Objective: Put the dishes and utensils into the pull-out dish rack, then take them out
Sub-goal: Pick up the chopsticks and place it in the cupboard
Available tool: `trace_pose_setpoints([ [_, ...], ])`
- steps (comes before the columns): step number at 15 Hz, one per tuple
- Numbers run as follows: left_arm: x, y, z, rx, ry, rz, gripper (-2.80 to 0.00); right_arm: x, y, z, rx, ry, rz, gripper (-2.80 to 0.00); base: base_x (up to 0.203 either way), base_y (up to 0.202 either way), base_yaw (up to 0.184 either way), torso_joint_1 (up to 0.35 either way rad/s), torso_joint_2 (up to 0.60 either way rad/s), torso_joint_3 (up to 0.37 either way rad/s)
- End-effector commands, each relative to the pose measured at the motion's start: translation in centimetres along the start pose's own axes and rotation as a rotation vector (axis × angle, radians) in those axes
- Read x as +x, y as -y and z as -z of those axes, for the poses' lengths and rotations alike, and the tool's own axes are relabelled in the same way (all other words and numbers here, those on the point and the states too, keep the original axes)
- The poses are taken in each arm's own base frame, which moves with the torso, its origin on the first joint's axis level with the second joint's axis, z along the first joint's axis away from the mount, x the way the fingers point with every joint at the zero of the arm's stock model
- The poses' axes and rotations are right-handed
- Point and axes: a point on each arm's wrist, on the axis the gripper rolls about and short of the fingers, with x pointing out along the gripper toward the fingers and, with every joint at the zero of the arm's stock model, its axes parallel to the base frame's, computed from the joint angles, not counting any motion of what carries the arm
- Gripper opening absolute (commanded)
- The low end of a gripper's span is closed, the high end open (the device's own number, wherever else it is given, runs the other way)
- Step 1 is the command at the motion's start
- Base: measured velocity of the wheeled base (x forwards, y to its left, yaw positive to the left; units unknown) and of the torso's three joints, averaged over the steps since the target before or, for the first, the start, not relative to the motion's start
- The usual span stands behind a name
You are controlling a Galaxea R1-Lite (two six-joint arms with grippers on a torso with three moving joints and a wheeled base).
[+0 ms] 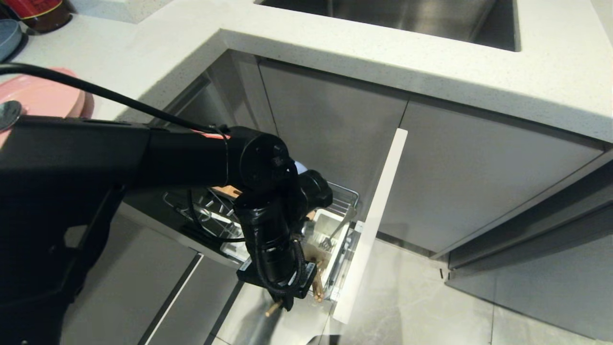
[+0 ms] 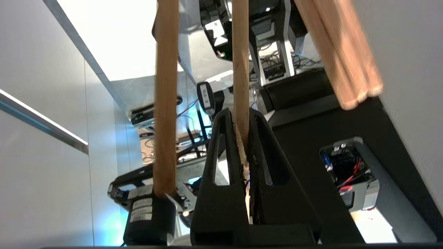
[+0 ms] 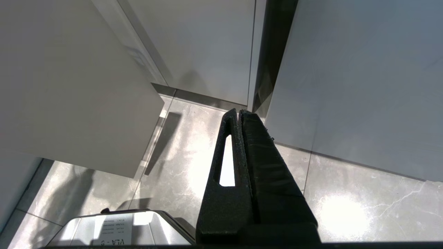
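The worktop [image 1: 364,43], pale and speckled, is spanning the upper part of the head view, with a steel sink [image 1: 407,19] set into it at the far edge. The grey cabinet fronts [image 1: 469,182] are standing beneath it, above the glossy tiled floor [image 1: 421,297].

The left arm [image 1: 119,158] is reaching across from the left and bending down over the pull-out dish rack [image 1: 342,196], which is standing drawn out from the cabinet, its narrow white front panel [image 1: 373,225] upright. The white cutlery box [image 1: 330,230] is sitting at the panel end of the wire basket.

The pink plate [image 1: 48,96] is lying on the worktop at the left, well apart from the rack, partly hidden behind the arm. A blue-grey dish [image 1: 9,36] is resting beyond it at the corner.

The left gripper [image 2: 245,138] is hanging beside the cutlery box, its jaws pressed together and pinching one chopstick [image 2: 240,69]. In the left wrist view a second chopstick [image 2: 166,103] is standing beside it, outside the jaws; whether it is touching the gripper cannot be told. Further wooden sticks [image 2: 346,62] are showing at one side.

The right gripper [image 3: 239,117] is hanging over the floor by the cabinet fronts, jaws pressed together and holding nothing.
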Motion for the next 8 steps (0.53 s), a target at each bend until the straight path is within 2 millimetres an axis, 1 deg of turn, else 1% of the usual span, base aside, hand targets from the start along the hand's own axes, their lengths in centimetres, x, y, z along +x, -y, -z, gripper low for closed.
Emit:
trace_pose_setpoints([
  [1,0.52,-0.16,-0.51,-0.011,-0.014,-0.005,-2.8,-0.03,0.0,0.0,0.001,0.005,0.0,-2.8,0.0,0.0,0.0,0.0,0.0,0.0],
  [8,0.85,-0.07,-1.02,-0.012,-0.012,-0.006,-2.8,-0.03,0.0,0.0,0.001,0.005,0.0,-2.8,0.0,0.0,0.0,0.0,0.0,0.0],
])
